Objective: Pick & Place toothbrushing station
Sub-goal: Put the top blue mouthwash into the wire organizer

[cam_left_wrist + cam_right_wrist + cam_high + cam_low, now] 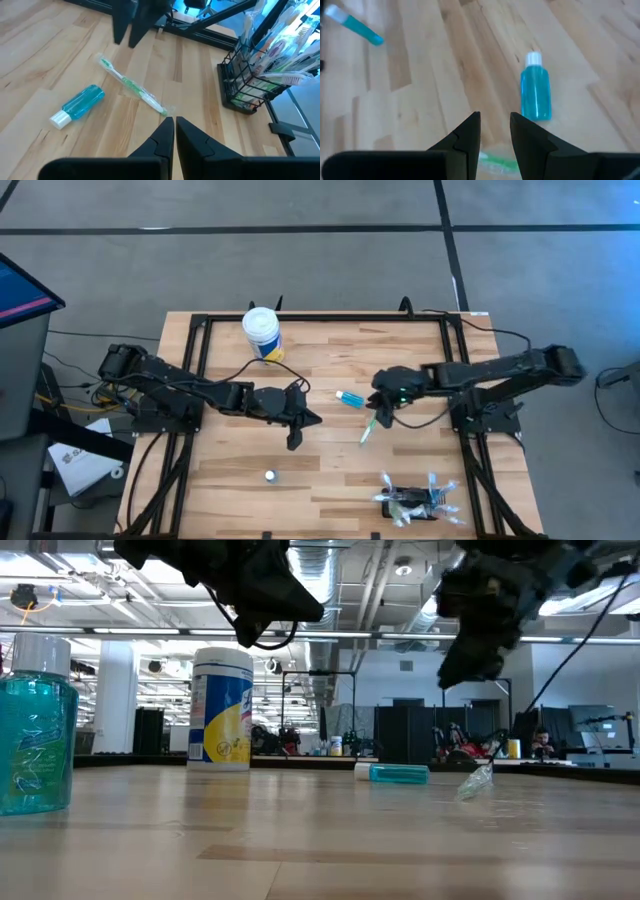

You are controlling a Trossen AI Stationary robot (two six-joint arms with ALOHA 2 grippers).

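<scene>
Holder (415, 503), black and bristling with brushes, sits at the table's near edge, well apart from both grippers. Right gripper (383, 417) is nearer, jaws parted and empty, directly above a green toothbrush (368, 430). Left gripper (294, 442) hangs clenched on nothing; from it the holder lies ahead and off to one side.

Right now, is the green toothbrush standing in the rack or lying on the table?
Lying flat on the table: green toothbrush, apart from rack.
</scene>
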